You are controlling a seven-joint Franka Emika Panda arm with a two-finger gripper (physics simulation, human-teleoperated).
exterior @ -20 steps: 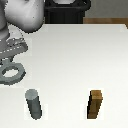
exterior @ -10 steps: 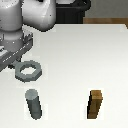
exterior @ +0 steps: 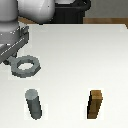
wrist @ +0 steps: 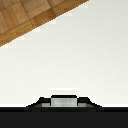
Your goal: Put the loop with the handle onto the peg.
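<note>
Up left, gripper (exterior: 11,59) grips loop (exterior: 25,66) above peg (exterior: 34,104).

Pretty plain room really: a big white table (exterior: 85,55) takes up most of it, evenly lit, only soft shadows on top. Past its edge there's wood flooring (wrist: 30,17) in a parquet pattern, and something dark and boxy (exterior: 72,12) behind the far side.

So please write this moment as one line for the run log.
arm: carrying | held: loop with the handle, by its handle | fingers: hidden by the arm | peg: bare, upright | brown block: upright, apart | loop: not over peg
</note>
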